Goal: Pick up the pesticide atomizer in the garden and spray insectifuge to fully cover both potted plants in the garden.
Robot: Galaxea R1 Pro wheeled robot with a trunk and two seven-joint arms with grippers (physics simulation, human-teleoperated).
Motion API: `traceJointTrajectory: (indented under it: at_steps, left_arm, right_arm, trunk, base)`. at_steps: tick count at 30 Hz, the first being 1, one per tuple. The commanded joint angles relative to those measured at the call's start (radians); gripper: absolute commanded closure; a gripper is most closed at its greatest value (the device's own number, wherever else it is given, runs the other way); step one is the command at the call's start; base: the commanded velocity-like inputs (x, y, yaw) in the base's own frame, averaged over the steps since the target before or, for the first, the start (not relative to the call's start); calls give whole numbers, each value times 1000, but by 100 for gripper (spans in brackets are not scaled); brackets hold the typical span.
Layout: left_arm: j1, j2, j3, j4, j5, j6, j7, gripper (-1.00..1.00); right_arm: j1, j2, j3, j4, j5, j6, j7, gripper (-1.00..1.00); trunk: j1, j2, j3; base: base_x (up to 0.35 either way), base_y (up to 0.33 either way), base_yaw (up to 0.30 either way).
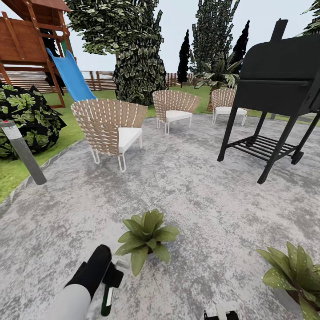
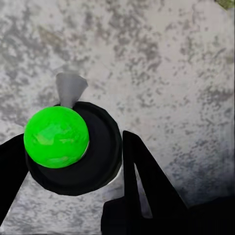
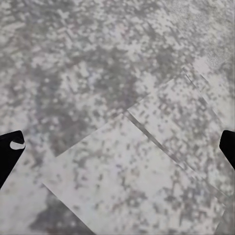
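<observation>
At the far left of the head view a grey bollard lamp post leans at the edge of the lawn, in front of a dark leafy bush, with a wooden play tower and its blue slide behind. On the mottled grey patio, the left gripper is at the near left, closed on the pesticide atomizer, whose dark green body hangs below the black fingers. In the left wrist view the bottle sits between the two black fingers, seen from above: a bright green cap, a dark round body and the pale nozzle pointing out over the paving.

Just right of that gripper, slightly farther, stands the first potted plant, apart from the bottle. Farther back are three woven chairs with white cushions, and to the right a black grill on legs. The second potted plant is at the near right edge.

The right gripper shows at the near bottom edge; in the right wrist view its fingertips stand wide apart over bare paving.
</observation>
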Motion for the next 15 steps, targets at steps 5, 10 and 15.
traceJointTrajectory:
  at_steps: [5, 10, 15]
  left_arm:
    - [-75, 17, -173, -16, -48, 61, -208, 100]
    - [-80, 130, -175, -14, -66, 63, -222, 100]
    - [-77, 113, -177, -8, -66, 63, -223, 100]
  right_arm:
    - [-1, 0, 8, 1, 7, 0, -10, -100]
    - [-1, -1, 8, 1, 7, 0, -10, -100]
    - [-1, 0, 8, 1, 7, 0, -10, -100]
  trunk:
    - [0, 0, -1]
    - [0, 0, 0]
    - [0, 0, 1]
  base:
    - [0, 0, 0]
    - [0, 0, -72]
    - [0, 0, -182]
